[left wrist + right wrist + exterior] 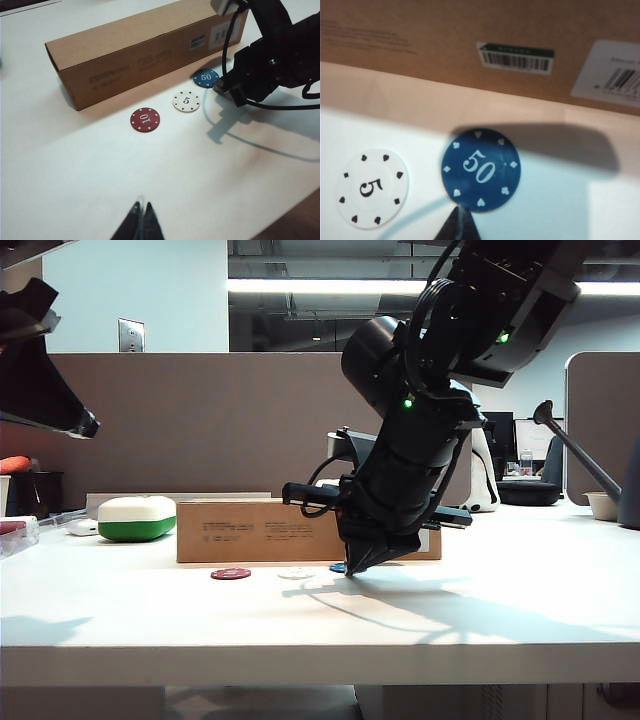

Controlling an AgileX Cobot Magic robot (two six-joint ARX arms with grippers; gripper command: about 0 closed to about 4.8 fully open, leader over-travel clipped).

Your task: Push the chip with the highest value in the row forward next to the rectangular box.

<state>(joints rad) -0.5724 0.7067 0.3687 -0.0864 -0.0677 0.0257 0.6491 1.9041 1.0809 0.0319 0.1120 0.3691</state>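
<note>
Item: three-chip row on the white counter, catalogued left to right as seen from the exterior camera.

- Left gripper: held well back from the chips, above bare counter; fingertips are seen pressed together, nothing held.
- Flat round red chip marked 10: unmoved in the row, apart from the box.
- Flat round white chip marked 5: at the red chip's 2 o'clock in the left wrist view, likewise untouched.
- Flat round blue chip marked 50: highest value; lies ahead of the other two, near the long brown cardboard box with white barcode labels but separated by a strip of counter.
- Right gripper: closed to a point, empty, tip set at the blue chip's rear edge.

Status: push judged mostly done; the final gap remains to be closed.
</note>
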